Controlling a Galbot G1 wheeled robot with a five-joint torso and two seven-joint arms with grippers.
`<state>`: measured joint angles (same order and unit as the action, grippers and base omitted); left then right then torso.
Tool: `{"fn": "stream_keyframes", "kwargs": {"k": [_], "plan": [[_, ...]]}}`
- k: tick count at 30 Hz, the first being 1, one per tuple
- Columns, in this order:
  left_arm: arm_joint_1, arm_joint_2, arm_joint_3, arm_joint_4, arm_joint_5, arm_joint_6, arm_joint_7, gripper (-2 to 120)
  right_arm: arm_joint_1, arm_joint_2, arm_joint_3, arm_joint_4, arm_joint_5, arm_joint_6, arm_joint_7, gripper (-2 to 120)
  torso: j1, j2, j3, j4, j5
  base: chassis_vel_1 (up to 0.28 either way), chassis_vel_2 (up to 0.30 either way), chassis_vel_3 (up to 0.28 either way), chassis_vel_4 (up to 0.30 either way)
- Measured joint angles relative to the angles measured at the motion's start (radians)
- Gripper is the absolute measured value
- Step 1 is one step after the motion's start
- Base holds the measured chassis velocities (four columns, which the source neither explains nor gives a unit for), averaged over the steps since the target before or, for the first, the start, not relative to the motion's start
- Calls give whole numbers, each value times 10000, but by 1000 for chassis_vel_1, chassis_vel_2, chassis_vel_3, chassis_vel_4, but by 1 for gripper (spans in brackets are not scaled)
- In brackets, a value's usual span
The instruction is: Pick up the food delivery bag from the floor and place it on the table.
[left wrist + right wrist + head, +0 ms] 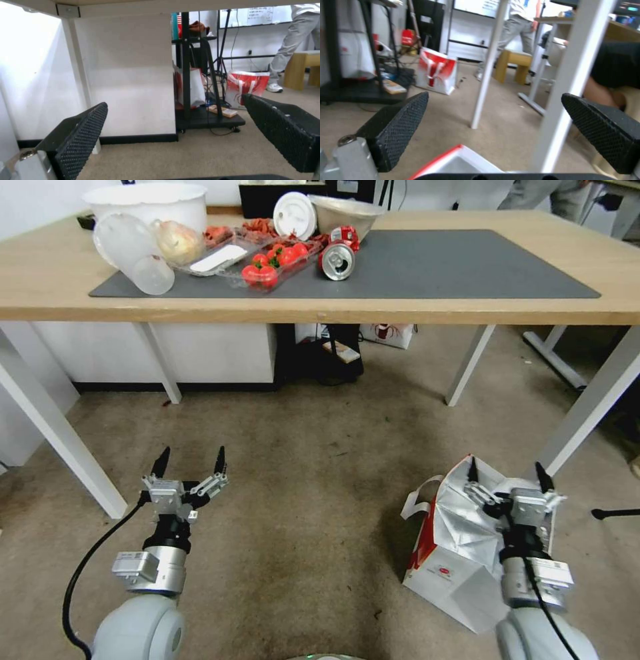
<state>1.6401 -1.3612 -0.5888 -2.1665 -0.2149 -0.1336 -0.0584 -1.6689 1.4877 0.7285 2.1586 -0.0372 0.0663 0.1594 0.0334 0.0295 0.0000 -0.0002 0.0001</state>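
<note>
Food delivery bag [453,553] stands on floor [300,480], white paper, red side panel, crinkled foil lining, round red logo unreadable. Right gripper [508,472] above bag's open mouth, fingers spread wide, gripping nothing. Left gripper [190,459] wide too, over bare stained carpet. Table [467,310]: light wood edge, grey mat, right half uncluttered.

The scene was evenly and brightly lit from overhead. A soft shadow was cast under the table [467,310]. Straight edges were bowed in the head view. Motion blur was seen in the right wrist view.
</note>
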Motion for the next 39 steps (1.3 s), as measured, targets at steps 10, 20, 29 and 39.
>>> {"fn": "stream_keyframes", "kwargs": {"k": [10,20,29,39], "plan": [[44,-9,-27,148,25,247,-162,100,228,-358,1149,-1197,773,280,-131,100,2,15,0,3,0,0,0,0,0],[-80,78,37,648,65,283,-229,100,633,-408,1569,-2581,914,480,-58,100,3,24,0,2,-3,0,0,0,0],[-96,96,92,723,71,326,-301,100,689,-350,1645,-3383,1158,430,137,100,4,29,0,2,-2,0,0,0,0],[-8,50,150,723,200,317,-471,100,783,-301,1546,-3864,1540,361,220,100,5,32,0,2,-1,0,0,0,0]]}}
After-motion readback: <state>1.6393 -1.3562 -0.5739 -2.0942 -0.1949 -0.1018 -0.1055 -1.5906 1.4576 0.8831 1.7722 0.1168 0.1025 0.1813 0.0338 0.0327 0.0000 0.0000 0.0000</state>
